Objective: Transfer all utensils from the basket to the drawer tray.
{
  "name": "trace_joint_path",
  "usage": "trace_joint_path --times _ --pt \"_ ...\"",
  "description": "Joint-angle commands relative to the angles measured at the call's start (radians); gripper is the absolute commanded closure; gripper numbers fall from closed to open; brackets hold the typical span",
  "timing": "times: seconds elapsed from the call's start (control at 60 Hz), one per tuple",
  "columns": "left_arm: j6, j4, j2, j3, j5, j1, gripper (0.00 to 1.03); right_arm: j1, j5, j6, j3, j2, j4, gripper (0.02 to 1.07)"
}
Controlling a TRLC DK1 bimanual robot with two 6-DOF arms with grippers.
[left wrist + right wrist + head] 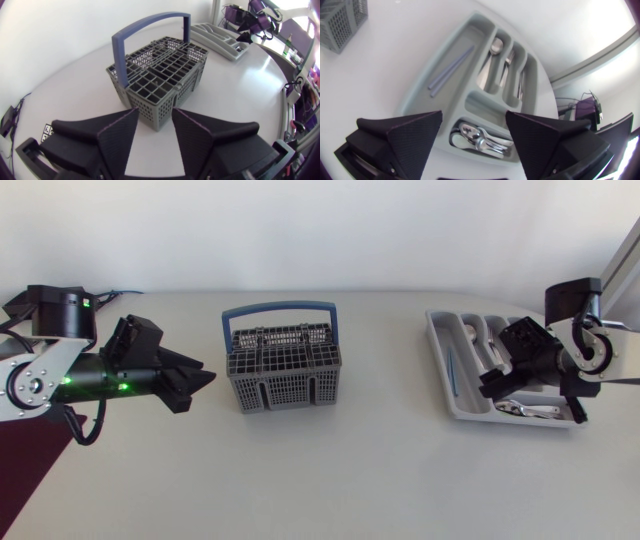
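Note:
The grey grid basket (283, 370) with a blue handle stands mid-table; no utensil shows above its cells. My left gripper (200, 380) hangs open just left of it, and in the left wrist view the basket (160, 75) lies straight ahead of the open fingers of that gripper (155, 135). The grey drawer tray (437, 345) is at the right. My right gripper (474, 137) is open above the tray's (422, 97) cross compartment, where several spoons (480, 140) lie. More cutlery (492, 55) fills the narrow slots, and two lilac sticks (451, 70) lie in the long slot.
A corner of the basket (342, 22) shows far off in the right wrist view. Bare white table lies between the basket and the tray (220, 40). My right arm (575, 355) comes in over the tray's right side.

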Motion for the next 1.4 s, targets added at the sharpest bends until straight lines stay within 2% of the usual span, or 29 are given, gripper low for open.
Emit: trace_joint_path --times 0.0,0.233,0.35,0.45,0.55,0.7,0.767,0.8,1.0,1.383 --pt "0.026 0.014 0.004 -0.033 0.002 0.022 0.55 0.079 0.008 0.071 -0.005 -0.030 -0.037 0.09" --pt "0.026 0.063 0.083 -0.011 0.002 0.071 0.55 0.341 0.046 0.216 0.077 0.021 -0.055 0.12" --pt "0.023 0.077 0.140 0.013 0.002 0.071 0.55 0.439 0.051 0.278 0.143 0.076 -0.053 0.14" --pt "0.019 0.092 0.186 0.033 0.004 0.062 0.55 0.499 0.046 0.314 0.206 0.141 -0.053 0.19" --pt "0.018 0.101 0.218 0.052 0.002 0.047 0.55 0.531 0.016 0.347 0.271 0.213 -0.049 0.32" --pt "0.009 0.120 0.274 0.091 -0.003 0.024 0.55 0.557 -0.015 0.377 0.352 0.306 -0.020 0.68" --pt "0.004 0.132 0.300 0.110 -0.004 0.019 0.55 0.556 -0.040 0.391 0.393 0.357 -0.023 0.79" --pt "0.004 0.132 0.314 0.119 -0.006 0.018 0.55 0.556 -0.050 0.396 0.407 0.375 -0.023 0.82" --pt "-0.008 0.152 0.395 0.177 -0.006 0.004 0.55 0.599 -0.073 0.405 0.436 0.418 -0.026 0.82" --pt "-0.014 0.167 0.478 0.248 -0.010 -0.021 0.55 0.700 -0.070 0.405 0.399 0.368 -0.050 0.82"
